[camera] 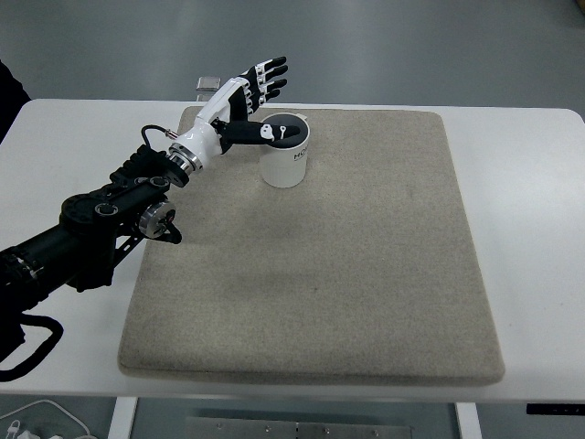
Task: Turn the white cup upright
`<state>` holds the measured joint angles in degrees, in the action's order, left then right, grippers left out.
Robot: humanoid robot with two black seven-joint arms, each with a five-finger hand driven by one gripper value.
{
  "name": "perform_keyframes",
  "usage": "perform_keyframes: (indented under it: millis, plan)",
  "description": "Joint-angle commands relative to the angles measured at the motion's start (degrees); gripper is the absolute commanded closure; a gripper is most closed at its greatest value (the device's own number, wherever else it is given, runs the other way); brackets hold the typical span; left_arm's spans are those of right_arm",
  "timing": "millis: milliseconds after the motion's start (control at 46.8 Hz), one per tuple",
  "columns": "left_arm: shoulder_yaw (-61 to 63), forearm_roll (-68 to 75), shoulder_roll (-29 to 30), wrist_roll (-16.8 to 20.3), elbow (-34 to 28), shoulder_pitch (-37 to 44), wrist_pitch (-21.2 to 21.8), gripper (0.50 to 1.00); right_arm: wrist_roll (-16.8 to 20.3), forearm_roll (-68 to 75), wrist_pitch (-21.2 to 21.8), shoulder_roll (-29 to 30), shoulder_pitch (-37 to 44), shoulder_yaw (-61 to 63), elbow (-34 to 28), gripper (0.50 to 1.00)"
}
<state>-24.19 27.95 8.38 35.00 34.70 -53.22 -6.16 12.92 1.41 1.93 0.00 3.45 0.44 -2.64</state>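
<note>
A white cup (287,157) stands upright on the beige mat (347,265), near the mat's far left corner, with its dark inside facing up. My left hand (259,101) reaches in from the left, just behind and left of the cup. Its fingers (268,77) are spread, pointing away over the far edge of the mat. The thumb (271,133) lies across the cup's rim and opening. The hand grips nothing.
The mat covers most of a white table (530,229). A small grey object (207,85) lies at the table's far edge, behind the hand. Cables (37,421) hang below the table's near left corner. A dark shape (9,91) shows at the left edge.
</note>
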Motion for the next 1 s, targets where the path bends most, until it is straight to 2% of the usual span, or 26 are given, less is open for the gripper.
perform_keyframes:
  millis: [0,256,640,854,982]
  plan:
    - [-1.8,0.0,0.1,0.0,0.1,-0.6,-0.3,0.506,0.0,0.0,0.0,0.0,0.0,0.0,0.0,0.570]
    - [-4.7,-1.1,-0.2,0.0,-0.9,-2.8,-0.3,0.506,0.0,0.0,0.0,0.0,0.1,0.0,0.0,0.572]
    - [-4.7,-17.7,-0.2,0.0,-6.7,-9.3,-0.3,0.506,0.0,0.0,0.0,0.0,0.0,0.0,0.0,0.570]
    - [-4.9,-28.0,-0.1,-15.9,-10.2,-10.0,-0.3,0.506,0.0,0.0,0.0,0.0,0.0,0.1,0.0,0.570]
    - [-5.0,-34.7,-0.4,-21.5,-14.7,-9.9,-1.0,0.506,0.0,0.0,0.0,0.0,0.1,0.2,0.0,0.570]
